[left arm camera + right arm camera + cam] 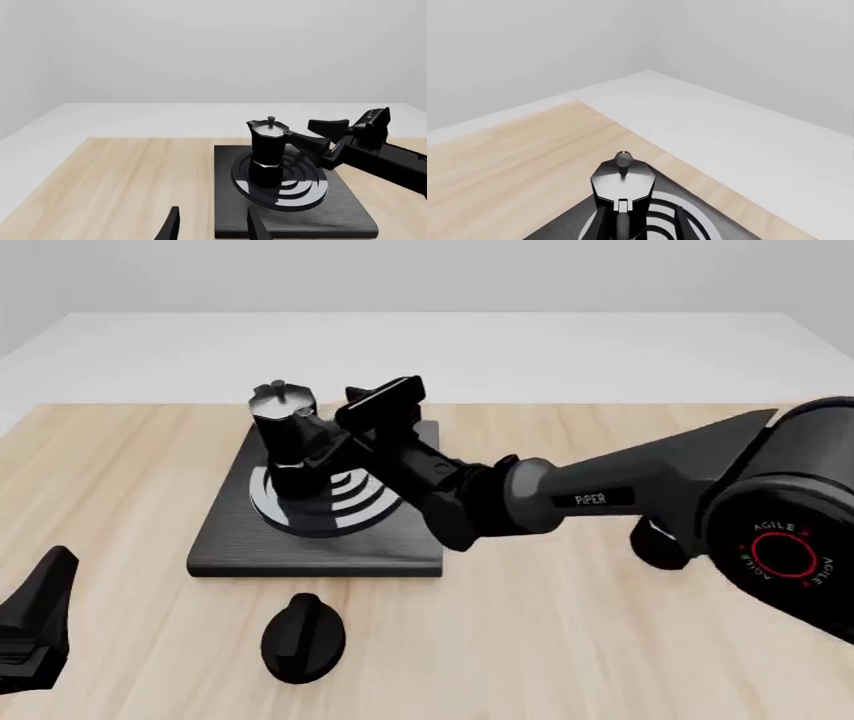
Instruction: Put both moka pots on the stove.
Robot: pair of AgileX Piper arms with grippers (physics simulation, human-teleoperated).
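black knob [304,637] before stove [230,540], moka pot [290,440] upright on burner, right gripper [324,438] at handle

a bare simulated test scene, not a lived-in room: a pale wood-grain worktop [561,640] sits on a flat white floor, closed in by plain grey-white walls that meet in a corner in the right wrist view. surfaces are evenly lit and spotless, with a rendered look. a kitchen theme comes only from the props: a dark slab stove [227,540] with burner rings, two black moka pots [291,445] and a loose oval knob [304,637].
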